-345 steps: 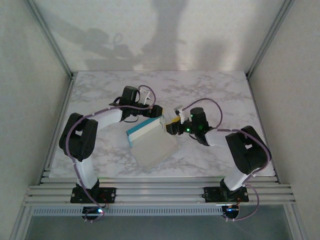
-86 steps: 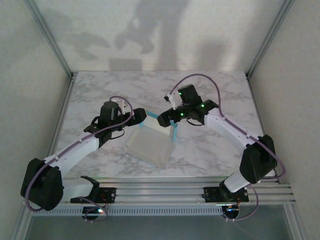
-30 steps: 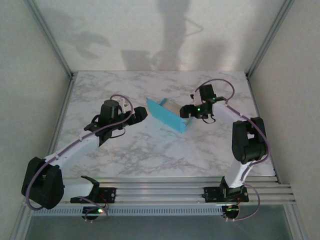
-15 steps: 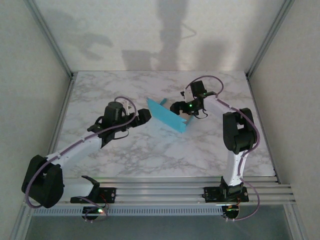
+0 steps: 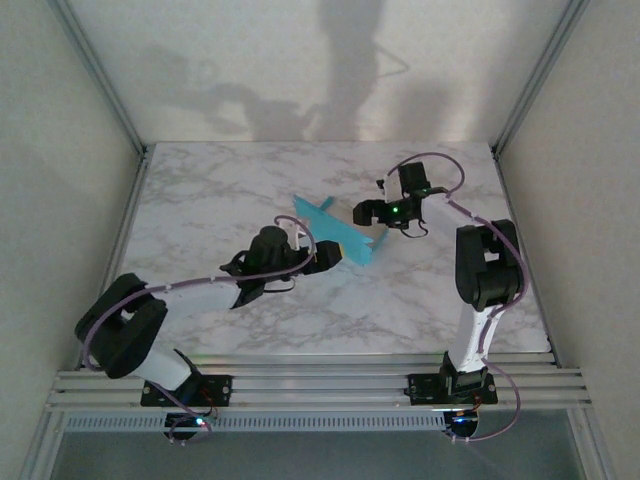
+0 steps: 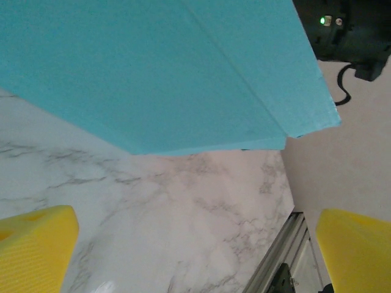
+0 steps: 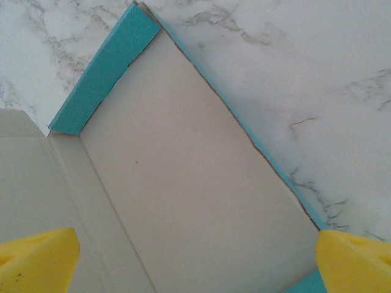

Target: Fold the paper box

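My left pincer point(image 6: 195, 247) is spread wide, its yellow fingertips point(image 6: 36, 247) apart with nothing between them. It sits just short of the box point(image 6: 153, 67), whose turquoise face leans over the table point(image 6: 183, 195) ahead of it. My right pincer point(image 7: 195, 259) is also wide open and empty, looking onto the box's off-white inside, which has a turquoise flap point(image 7: 104, 73) along its upper left edge. From above, the box sits tilted near the table's middle, between my two pincers and close to both.
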You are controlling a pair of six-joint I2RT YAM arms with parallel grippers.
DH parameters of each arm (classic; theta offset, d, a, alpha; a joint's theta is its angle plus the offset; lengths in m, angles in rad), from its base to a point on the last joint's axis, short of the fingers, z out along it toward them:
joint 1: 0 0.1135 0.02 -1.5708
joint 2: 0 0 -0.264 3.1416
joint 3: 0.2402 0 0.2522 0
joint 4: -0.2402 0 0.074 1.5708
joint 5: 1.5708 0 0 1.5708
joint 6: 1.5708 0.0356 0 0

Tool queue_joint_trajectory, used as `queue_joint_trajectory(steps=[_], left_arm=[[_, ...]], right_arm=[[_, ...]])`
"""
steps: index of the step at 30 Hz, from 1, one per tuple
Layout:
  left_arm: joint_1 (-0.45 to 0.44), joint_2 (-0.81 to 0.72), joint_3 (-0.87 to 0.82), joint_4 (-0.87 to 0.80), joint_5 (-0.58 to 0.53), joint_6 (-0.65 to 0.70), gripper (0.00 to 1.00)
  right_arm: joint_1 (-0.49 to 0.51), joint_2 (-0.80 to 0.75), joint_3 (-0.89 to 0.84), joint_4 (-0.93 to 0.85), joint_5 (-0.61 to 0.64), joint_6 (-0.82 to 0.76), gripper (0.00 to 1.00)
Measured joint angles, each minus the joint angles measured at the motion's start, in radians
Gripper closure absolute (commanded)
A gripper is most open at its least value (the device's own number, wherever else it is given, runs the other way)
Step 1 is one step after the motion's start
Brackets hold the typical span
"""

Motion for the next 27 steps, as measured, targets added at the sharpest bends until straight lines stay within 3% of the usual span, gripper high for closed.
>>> queue_joint_trajectory(steps=[9,16,27], left_arm=[[-0.022,0.153,-0.028,0.272,-0.004,-0.022,0.00],[-0.022,0.167,-0.008,0.297,-0.017,-0.013,0.01],[0.020,0.169,0.047,0.280,-0.023,0.013,0.00]], right_arm=[[-0.023,0.015,0.024,0.031,0.003,0.026,0.01],[-0.029,0.051,0.013,0.050,-0.003,0.051,0.01],[-0.031,-0.034,-0.208,0.168,-0.054,0.122,0.01]])
